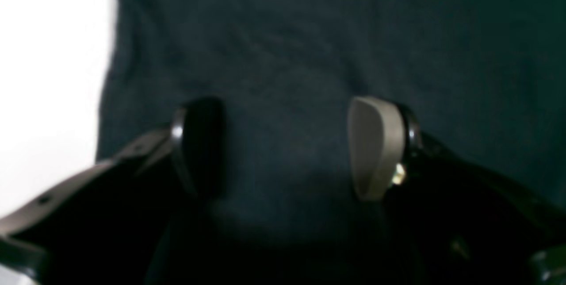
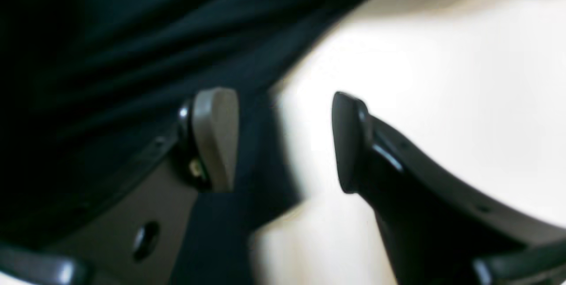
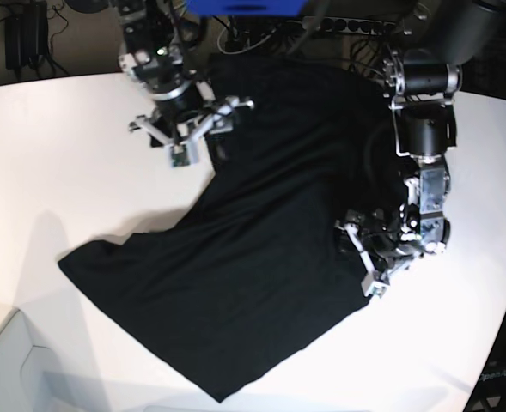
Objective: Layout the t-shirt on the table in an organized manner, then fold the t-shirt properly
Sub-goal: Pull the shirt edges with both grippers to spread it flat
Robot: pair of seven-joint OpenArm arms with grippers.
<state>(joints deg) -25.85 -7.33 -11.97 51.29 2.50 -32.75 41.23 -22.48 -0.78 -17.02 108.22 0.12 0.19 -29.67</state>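
The shirt (image 3: 235, 257) lies skewed and rumpled on the table (image 3: 55, 163), plain side up, so this looks like the layout step, not folding. The left claw (image 1: 287, 148) is partly open, empty, with cloth directly beneath it and the shirt's edge off to one side. The right claw (image 2: 283, 141) is also parted and empty, straddling a shirt edge. Next, each likely needs to close on an edge and pull the cloth flat.
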